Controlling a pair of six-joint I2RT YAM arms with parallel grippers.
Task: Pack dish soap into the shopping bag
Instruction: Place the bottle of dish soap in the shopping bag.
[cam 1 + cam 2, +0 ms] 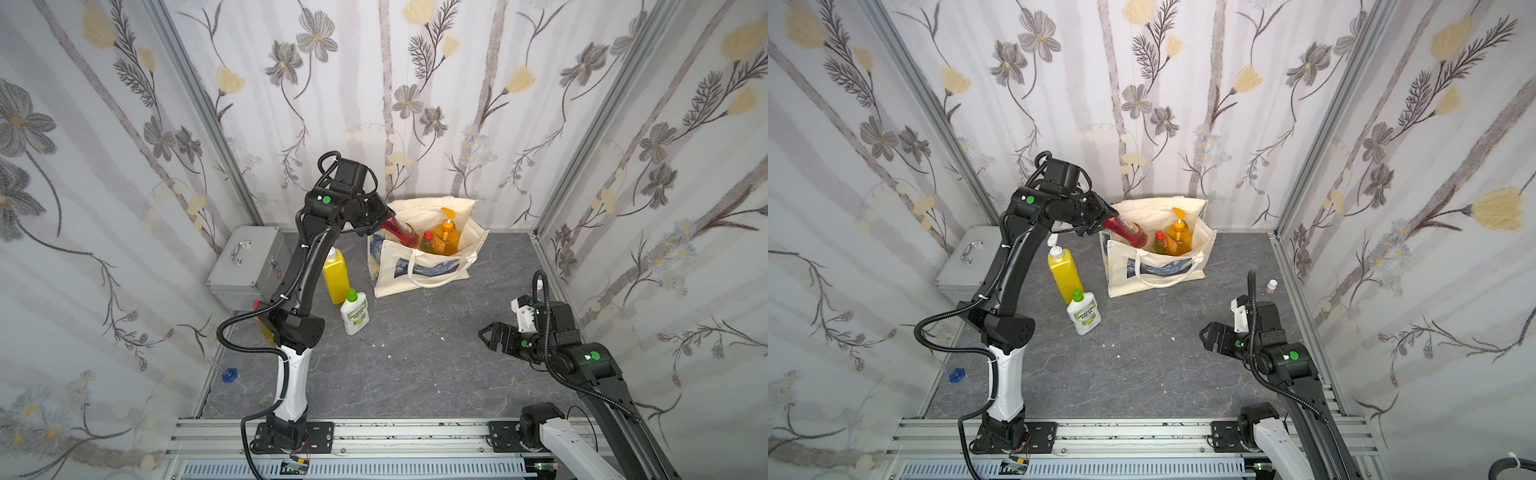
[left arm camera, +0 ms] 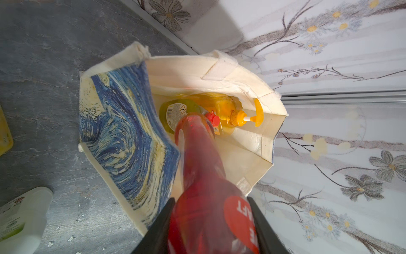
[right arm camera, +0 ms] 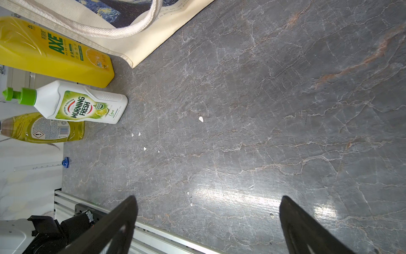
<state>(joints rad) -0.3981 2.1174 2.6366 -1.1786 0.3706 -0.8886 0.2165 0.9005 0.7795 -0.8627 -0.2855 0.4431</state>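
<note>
Clamp of left gripper (image 2: 210, 206) on dark red bottle (image 2: 202, 158), tilted at mouth of starry-night tote (image 1: 388, 286). Right gripper (image 3: 208, 199) spread wide, empty, near right edge of tabletop (image 1: 415, 365).

The shopping bag (image 2: 197, 72) is matt cream canvas with a visible weave, and its handle (image 3: 131, 30) is ribbed woven webbing. The dark red bottle (image 2: 204, 158) is glossy see-through plastic, the yellow bottle (image 3: 55, 55) is also shiny plastic, and the white bottle (image 3: 55, 94) is smooth opaque plastic under a slick printed label. The tabletop (image 3: 263, 110) looks like grey veined stone — smooth, with a soft sheen where light falls — and the metal case (image 1: 249, 266) is dull silvery metal.
</note>
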